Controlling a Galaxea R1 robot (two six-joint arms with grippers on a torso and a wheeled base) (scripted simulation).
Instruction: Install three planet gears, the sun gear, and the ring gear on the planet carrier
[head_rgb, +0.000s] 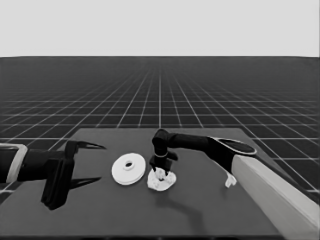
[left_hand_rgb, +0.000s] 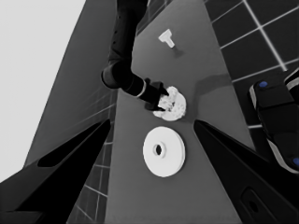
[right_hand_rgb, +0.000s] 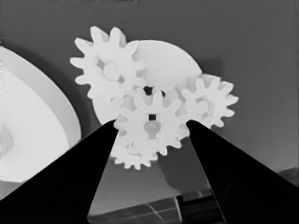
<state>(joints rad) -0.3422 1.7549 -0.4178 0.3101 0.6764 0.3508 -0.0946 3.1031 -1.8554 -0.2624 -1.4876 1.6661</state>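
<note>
Right wrist view: right gripper (right_hand_rgb: 150, 128) clamped on the centre gear (right_hand_rgb: 150, 125), held above the smaller round part (right_hand_rgb: 163, 63), not yet meshed with the planet gears (right_hand_rgb: 108, 70) seated around it; a third gear peeks out below. Head view: right arm reaches in from the right, wrist bent straight down over the cluster. Larger round part (head_rgb: 129, 169) lies just beside, waiting to go on top. Left gripper (head_rgb: 82, 165) idles at the table's left end, fingers spread, nothing between them. Thin white piece (head_rgb: 229, 181) lies off right.

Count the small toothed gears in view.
4, all on or above the smaller round part: the centre gear, held by the right gripper, and three outer gears around it, one partly hidden beneath.
</note>
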